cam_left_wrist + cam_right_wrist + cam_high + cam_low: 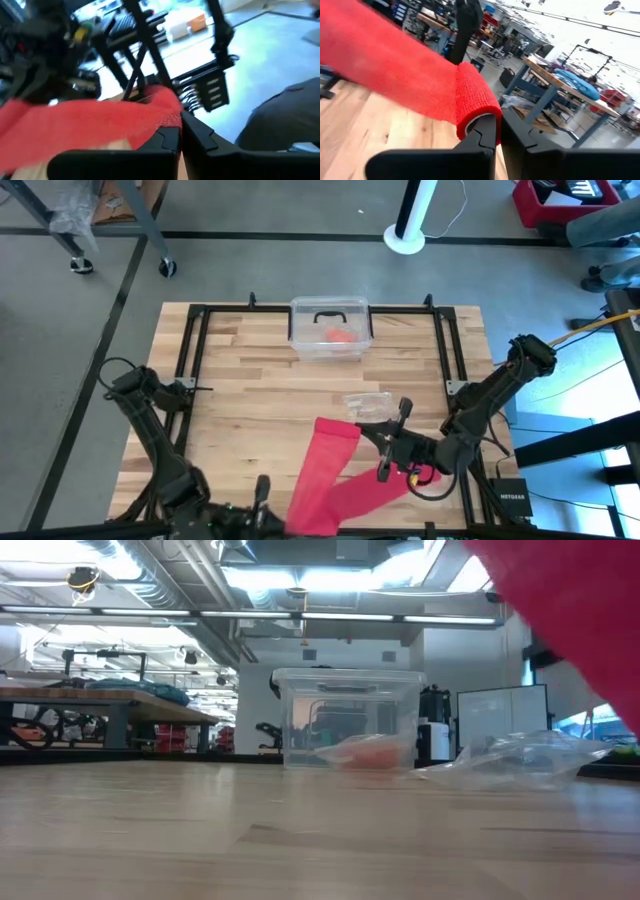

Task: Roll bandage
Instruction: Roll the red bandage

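Observation:
The bandage (320,475) is a long red cloth band held up over the table's near middle. One end is wound into a small roll (476,102). My right gripper (368,432) is shut on that roll, with the fingers level. My left gripper (278,518), at the table's near edge, is shut on the band partway along (150,112). The band spans between the two. Another stretch of red (405,480) shows below my right gripper. In the low view the red cloth (580,610) hangs at the top right, off the tabletop. My left gripper (180,125) pinches the band's edge (169,119) between its two fingers. The fingers come at it almost level. The cloth spreads away from them, off the table. My right gripper (498,120) pinches the rolled end at one end face of the roll (479,122). From the roll the band runs off smooth, above the wood.
A clear plastic bin (330,328) with an orange-red lump (342,335) inside stands at the far middle. A crinkly clear bag (368,402) lies just beyond my right gripper. A black frame (190,350) borders the wooden top. The left half of the table is bare wood (240,420).

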